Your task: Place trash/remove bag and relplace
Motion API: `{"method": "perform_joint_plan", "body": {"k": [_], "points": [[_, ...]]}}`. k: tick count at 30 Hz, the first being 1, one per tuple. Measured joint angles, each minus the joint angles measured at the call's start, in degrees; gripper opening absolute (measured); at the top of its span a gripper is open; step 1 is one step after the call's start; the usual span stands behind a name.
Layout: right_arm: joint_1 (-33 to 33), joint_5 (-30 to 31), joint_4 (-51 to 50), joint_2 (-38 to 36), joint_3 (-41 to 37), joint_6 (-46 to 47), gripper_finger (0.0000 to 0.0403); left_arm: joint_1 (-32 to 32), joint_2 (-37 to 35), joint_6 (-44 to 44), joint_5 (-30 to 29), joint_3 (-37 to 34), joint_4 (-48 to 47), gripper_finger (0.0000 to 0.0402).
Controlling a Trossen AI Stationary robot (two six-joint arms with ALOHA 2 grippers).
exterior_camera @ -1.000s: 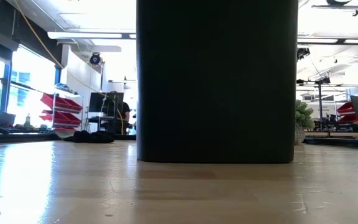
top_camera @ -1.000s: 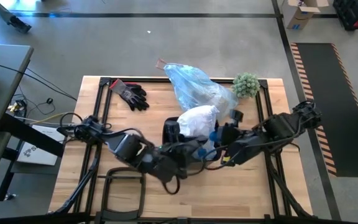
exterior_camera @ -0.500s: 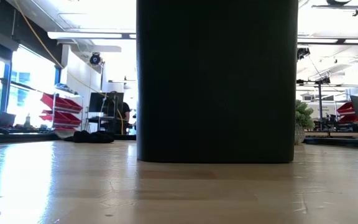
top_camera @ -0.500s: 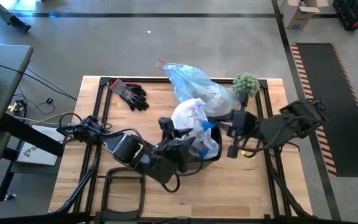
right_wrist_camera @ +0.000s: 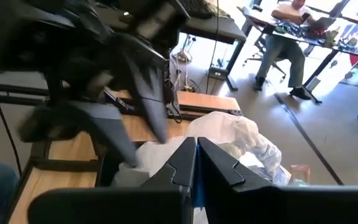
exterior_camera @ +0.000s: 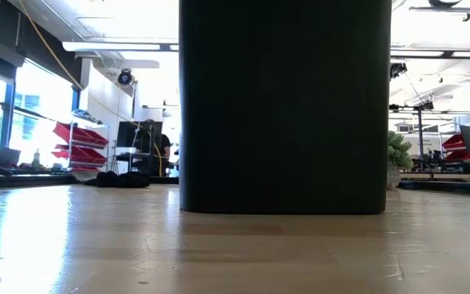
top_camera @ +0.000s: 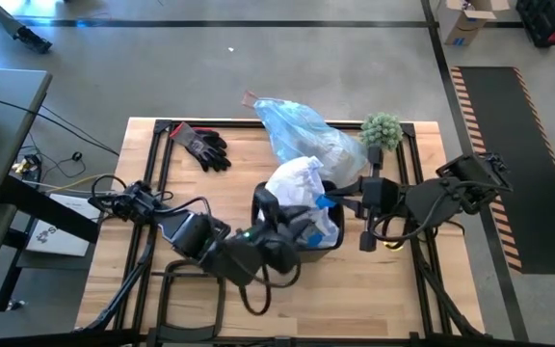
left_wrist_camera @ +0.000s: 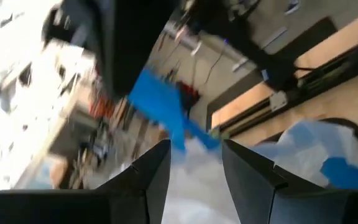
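Wooden table (top_camera: 200, 193), open workshop behind. Blue bag (top_camera: 302, 135) lies tied at the far edge: removal looks done. I see the white bag (top_camera: 302, 188) half-seated in the bin (top_camera: 264, 202). Left gripper (top_camera: 282, 231) fingers apart; right gripper (top_camera: 369, 198) fingers together.

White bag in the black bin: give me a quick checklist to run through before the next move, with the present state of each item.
1. White bag sits in the black bin: ok, though bunched up above the rim.
2. Left gripper at the bin's near-left rim, fingers apart in its wrist view: ok.
3. Right gripper beside the bin, gripping the white bag's blue drawstring in the high view: ok; fingers shut.
4. Light-blue bag out of the bin, lying behind it: ok.
5. White bag's edge folded over the rim all round: not yet.
6. Black gloves and green plant clear of both arms: ok.
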Motion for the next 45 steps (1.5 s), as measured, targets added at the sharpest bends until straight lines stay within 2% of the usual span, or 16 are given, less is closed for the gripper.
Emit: {"method": "perform_joint_plan", "body": {"k": [6,9,11,16,21,26,31,38,41,45], "points": [[0.0,-5.5,-0.4,0.5,0.0,-0.2,0.0,1.4,0.0,18.6,7.0,0.0,0.2,0.0131],[0.0,-9.1,-1.0,0.6,-0.1,-0.2,0.0,2.9,0.0,26.0,7.1,0.0,0.0,0.0133],[0.0,-11.0,-1.4,0.5,-0.1,0.0,0.0,4.2,0.0,27.6,5.8,0.0,0.0,0.0138],[0.0,-13.8,-2.2,0.5,-0.1,0.3,0.0,7.2,0.0,26.8,3.9,0.0,-2.6,0.0163],[0.0,-15.0,-2.4,0.5,-0.1,0.5,0.0,10.2,0.0,18.6,4.7,0.0,-8.9,0.018],[0.0,-15.0,-2.9,0.5,-0.1,0.5,0.0,12.4,0.0,10.9,11.2,0.0,-14.1,0.0179],[0.0,-15.0,-2.9,0.5,-0.1,0.5,0.0,13.4,0.0,7.2,15.6,0.0,-16.3,0.0141],[1.2,-16.3,-3.0,0.5,-0.1,0.4,0.0,13.6,0.0,7.5,11.0,0.0,-16.6,0.0013],[2.2,-15.1,-6.0,0.5,-0.1,3.8,0.0,13.1,0.0,8.0,6.0,0.0,-16.6,0.001],[1.9,-8.8,-18.1,0.5,-0.1,13.7,0.0015,11.4,-0.1,10.1,0.3,0.0,-16.6,0.0002]]}}
